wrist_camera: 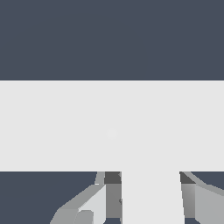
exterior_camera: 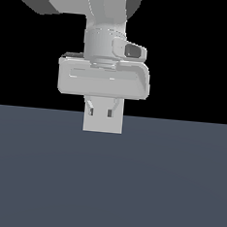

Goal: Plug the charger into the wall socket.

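The fingers [exterior_camera: 92, 105] were clamped on the charger [exterior_camera: 103, 123], a plain white block directly below the gripper [exterior_camera: 100, 113] at 6 o'clock. Their tips were visible in front of the block. In the wrist view the charger [wrist_camera: 152, 197] ran between both fingers [wrist_camera: 94, 203], and a wide pale band, the wall socket [wrist_camera: 111, 126], crossed the whole frame, edges cut off. The dark grey floor [exterior_camera: 107, 183] lay beneath.
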You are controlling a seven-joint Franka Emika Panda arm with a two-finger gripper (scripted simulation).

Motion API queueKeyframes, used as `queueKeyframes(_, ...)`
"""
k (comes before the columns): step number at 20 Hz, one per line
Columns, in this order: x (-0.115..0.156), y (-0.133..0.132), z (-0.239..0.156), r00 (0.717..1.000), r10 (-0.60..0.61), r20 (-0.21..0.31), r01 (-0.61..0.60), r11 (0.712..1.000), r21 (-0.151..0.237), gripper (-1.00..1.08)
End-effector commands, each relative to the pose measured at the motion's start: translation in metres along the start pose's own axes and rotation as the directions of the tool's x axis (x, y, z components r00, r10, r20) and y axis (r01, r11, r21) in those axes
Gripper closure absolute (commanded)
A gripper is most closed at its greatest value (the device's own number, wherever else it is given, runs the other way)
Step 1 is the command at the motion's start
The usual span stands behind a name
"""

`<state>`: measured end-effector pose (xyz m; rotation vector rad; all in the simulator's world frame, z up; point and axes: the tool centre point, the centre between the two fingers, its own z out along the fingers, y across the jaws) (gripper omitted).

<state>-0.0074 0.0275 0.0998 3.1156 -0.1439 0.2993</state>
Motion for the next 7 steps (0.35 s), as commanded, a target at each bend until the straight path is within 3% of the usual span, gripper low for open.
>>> queueKeyframes(1, 0.0047, -0.0001, 0.0008, 1.000, 0.000, 0.000, 0.000, 1.000, 0.000, 1.08)
queueKeyframes(7, 0.0052, -0.0001, 0.0008, 1.000, 0.000, 0.000, 0.000, 1.000, -0.001, 1.08)
